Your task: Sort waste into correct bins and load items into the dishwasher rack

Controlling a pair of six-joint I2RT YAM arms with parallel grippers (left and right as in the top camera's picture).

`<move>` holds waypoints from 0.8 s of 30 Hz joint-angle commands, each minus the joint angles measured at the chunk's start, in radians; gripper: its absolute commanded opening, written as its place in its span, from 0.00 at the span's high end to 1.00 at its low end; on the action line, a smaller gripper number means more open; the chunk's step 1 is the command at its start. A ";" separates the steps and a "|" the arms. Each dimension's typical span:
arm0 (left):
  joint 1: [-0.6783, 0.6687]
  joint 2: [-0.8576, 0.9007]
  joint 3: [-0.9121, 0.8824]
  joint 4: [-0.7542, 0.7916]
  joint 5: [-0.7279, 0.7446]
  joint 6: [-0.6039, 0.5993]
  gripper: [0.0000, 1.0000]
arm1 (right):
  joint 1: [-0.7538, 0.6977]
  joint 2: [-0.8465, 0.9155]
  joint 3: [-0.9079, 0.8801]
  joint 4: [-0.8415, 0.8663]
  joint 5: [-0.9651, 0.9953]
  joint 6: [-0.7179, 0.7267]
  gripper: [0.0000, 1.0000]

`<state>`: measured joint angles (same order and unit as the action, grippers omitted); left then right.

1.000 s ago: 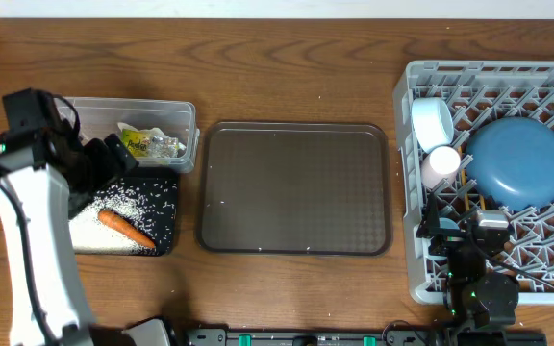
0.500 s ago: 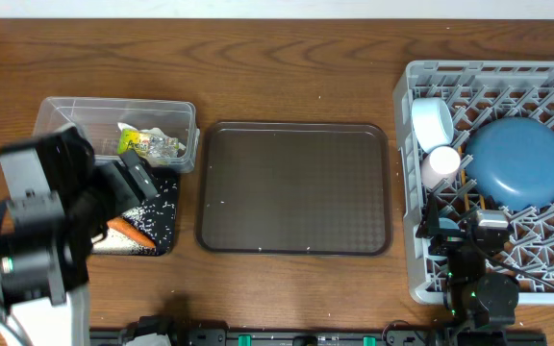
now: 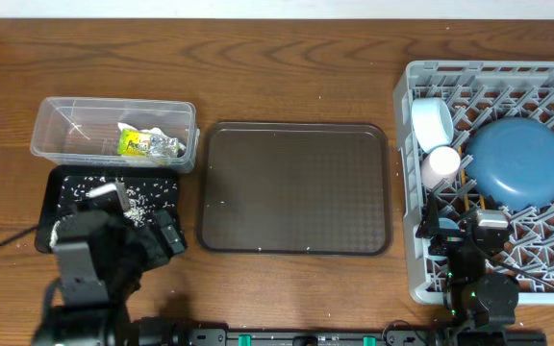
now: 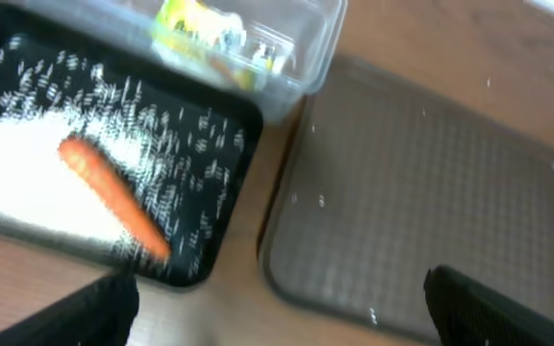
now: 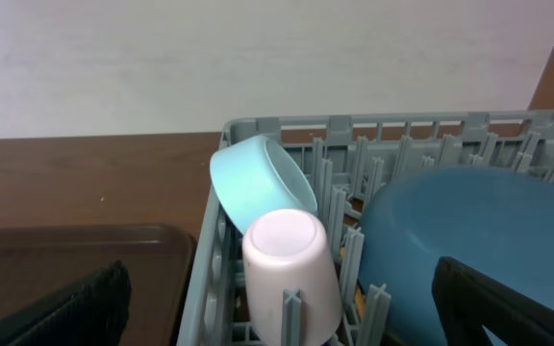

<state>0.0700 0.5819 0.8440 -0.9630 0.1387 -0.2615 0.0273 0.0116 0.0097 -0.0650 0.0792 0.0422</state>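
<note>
The left pincer (image 4: 279, 288), released, is pulling back toward 5 o'clock, uncovering rice (image 4: 27, 192) and carrot (image 4: 113, 197) in the black tray (image 3: 48, 187); the wrapper (image 3: 145, 143) is lying in the clear tub (image 3: 61, 120). The right pincer (image 5: 279, 274) is hanging released over the rack (image 3: 412, 274). Sorting isn't looking done.

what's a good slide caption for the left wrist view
Open left gripper over the black tray of rice and a carrot, clear tub with wrapper behind, brown serving tray alongside

Overhead, the left arm (image 3: 89, 264) hides the black tray's (image 3: 56, 192) near half; the rack (image 3: 508, 82) runs off the right edge.
</note>
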 commanded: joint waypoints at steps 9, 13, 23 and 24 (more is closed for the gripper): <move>-0.052 -0.274 -0.486 0.600 0.060 -0.102 0.02 | -0.007 -0.007 -0.004 0.000 -0.001 0.013 0.01; -0.101 -0.333 -0.627 0.850 0.060 -0.102 0.02 | -0.007 -0.007 -0.004 0.000 -0.001 0.013 0.01; -0.114 -0.458 -0.840 1.025 0.051 -0.095 0.02 | -0.007 -0.007 -0.004 0.000 -0.001 0.013 0.01; -0.114 -0.473 -0.840 0.996 0.043 -0.084 0.02 | -0.007 -0.007 -0.004 0.000 -0.001 0.013 0.01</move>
<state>-0.0406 0.1478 0.0166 0.0471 0.1921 -0.3618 0.0273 0.0116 0.0097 -0.0654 0.0792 0.0422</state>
